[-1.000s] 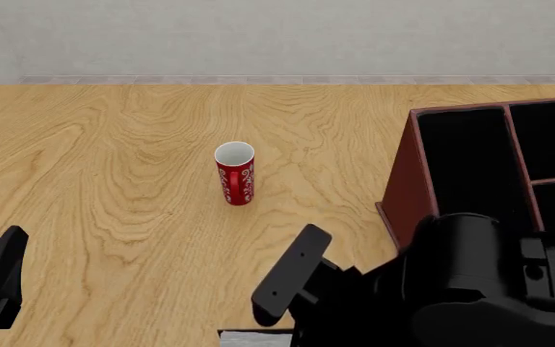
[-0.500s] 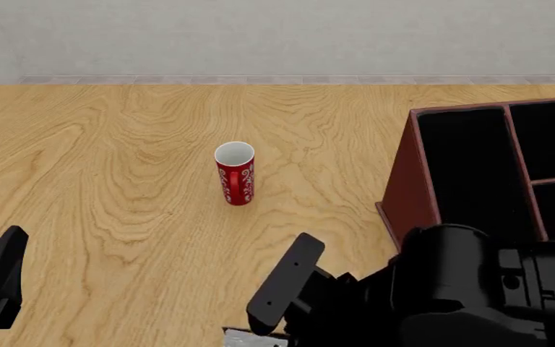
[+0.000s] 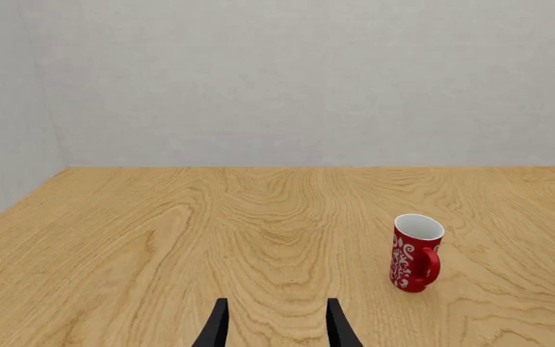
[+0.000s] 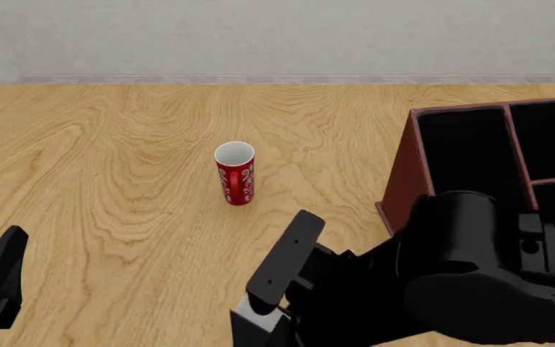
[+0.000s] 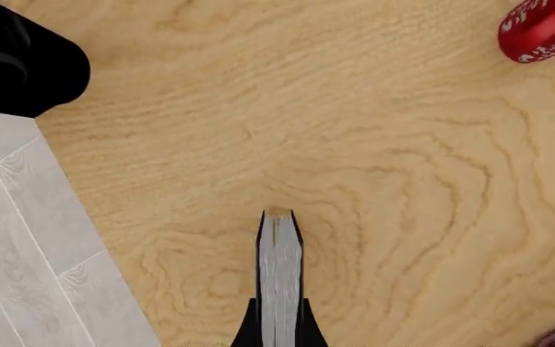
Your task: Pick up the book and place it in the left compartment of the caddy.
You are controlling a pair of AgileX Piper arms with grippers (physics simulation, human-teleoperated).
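right fingers grip the thin black book edge-up, pale pages showing, near the caddy's sloped reddish wooden side. keep it upright and lift above the rim into the long left compartment. left fingers are parted, empty, over the grained table.

Red cup stands upright on wooden table.

A cup is stood upright near the middle of the worktop. The caddy is set to its right, well apart, with the left compartment nearest the cup. The book is held between the right gripper's fingers, above the worktop's near edge.
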